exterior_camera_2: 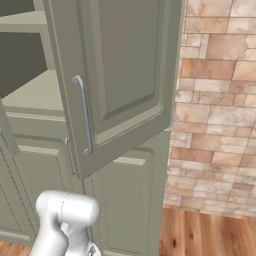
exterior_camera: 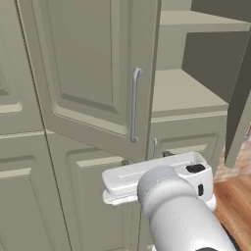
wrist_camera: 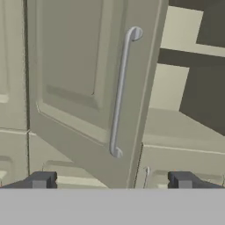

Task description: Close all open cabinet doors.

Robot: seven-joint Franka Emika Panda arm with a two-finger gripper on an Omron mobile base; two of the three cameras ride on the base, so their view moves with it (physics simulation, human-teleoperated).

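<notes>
Two upper cabinet doors stand open on a shelved cabinet interior (exterior_camera: 188,93). The left door (exterior_camera: 93,73) is sage with a recessed panel and a vertical silver bar handle (exterior_camera: 134,105); it swings out toward me. The same left door (wrist_camera: 83,70) and its handle (wrist_camera: 120,92) face my hand camera straight ahead. The right door (exterior_camera_2: 125,75) with its own handle (exterior_camera_2: 84,115) also hangs wide open. My gripper (wrist_camera: 112,181) is open, fingertips (wrist_camera: 40,180) wide apart, short of the left door's handle and a little below it, holding nothing.
Closed lower cabinet doors (exterior_camera_2: 125,200) with short vertical handles (exterior_camera_2: 69,156) sit under the open cabinet. A brick wall (exterior_camera_2: 220,115) rises to the right over a wooden floor (exterior_camera_2: 210,235). My white wrist (exterior_camera: 162,181) hangs just below the left door's bottom edge.
</notes>
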